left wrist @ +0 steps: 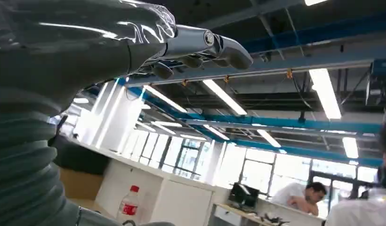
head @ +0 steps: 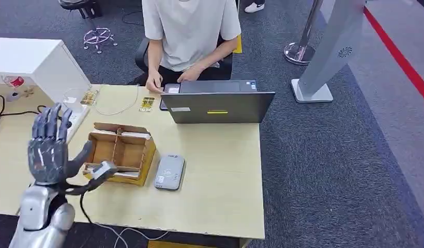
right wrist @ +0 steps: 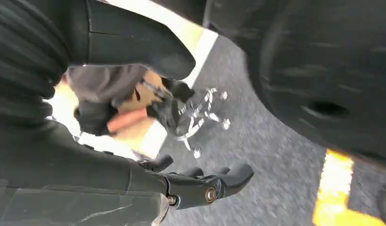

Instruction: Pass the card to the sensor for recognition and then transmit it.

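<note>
My left hand [head: 48, 147] is raised, spread and empty beside the cardboard box [head: 118, 152], card reader [head: 169, 172] bare, right hand [right wrist: 200, 186] hanging loosely open: either pre-pickup or post-handover.

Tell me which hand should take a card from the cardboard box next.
Left. The left hand is raised over the table, open, right beside the cardboard box. The right hand hangs down by the floor, away from the table.
</note>
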Robot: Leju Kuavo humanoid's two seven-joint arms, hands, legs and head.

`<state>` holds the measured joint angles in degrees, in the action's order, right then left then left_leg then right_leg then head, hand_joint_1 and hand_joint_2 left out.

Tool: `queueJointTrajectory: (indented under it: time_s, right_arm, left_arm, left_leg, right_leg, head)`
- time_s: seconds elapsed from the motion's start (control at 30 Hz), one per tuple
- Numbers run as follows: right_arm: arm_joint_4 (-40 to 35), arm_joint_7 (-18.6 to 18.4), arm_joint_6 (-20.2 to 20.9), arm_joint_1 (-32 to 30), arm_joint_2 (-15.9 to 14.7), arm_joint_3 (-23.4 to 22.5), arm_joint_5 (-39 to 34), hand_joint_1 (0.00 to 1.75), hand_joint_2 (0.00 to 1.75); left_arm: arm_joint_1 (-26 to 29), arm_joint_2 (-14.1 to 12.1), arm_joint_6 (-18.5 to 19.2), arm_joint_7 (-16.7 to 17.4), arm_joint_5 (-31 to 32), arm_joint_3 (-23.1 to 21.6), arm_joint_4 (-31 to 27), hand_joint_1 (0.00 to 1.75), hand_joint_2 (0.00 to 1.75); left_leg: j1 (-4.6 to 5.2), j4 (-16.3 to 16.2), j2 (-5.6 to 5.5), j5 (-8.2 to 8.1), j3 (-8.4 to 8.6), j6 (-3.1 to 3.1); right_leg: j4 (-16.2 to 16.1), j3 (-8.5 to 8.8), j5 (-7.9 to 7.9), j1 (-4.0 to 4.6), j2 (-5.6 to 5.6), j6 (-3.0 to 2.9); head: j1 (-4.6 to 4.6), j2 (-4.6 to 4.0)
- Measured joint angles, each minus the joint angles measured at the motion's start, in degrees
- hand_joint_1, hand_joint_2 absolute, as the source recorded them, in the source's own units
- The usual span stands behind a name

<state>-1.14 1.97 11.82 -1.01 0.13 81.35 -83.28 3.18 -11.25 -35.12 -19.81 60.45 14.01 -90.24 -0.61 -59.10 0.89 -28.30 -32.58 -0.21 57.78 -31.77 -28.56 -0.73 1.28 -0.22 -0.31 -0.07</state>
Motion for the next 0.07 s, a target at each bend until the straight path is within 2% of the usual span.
queueJointTrajectory:
  time_s: [0.03,0.07]
  right_arm:
    - [0.1,0.3,-0.3,-0.4,0.3,-0.4,-0.2,0.00,1.75]
    - [0.1,0.6,-0.4,-0.6,0.7,-0.9,-0.2,0.00,1.75]
  left_arm:
    - [3.6,1.9,2.1,-7.0,-6.5,5.7,-4.0,0.00,1.75]
    - [5.5,3.5,5.7,-13.2,-12.3,10.2,-7.4,0.00,1.75]
  left_leg:
    - [-0.02,0.0,-0.12,0.00,-0.09,0.01]
    - [-0.02,0.0,-0.26,-0.01,-0.17,0.01]
  right_leg:
    - [0.0,-0.06,-0.09,0.00,-0.12,0.03]
    - [0.0,-0.08,-0.16,0.00,-0.24,0.05]
  head:
    - [-0.02,0.00]
    - [-0.02,0.02]
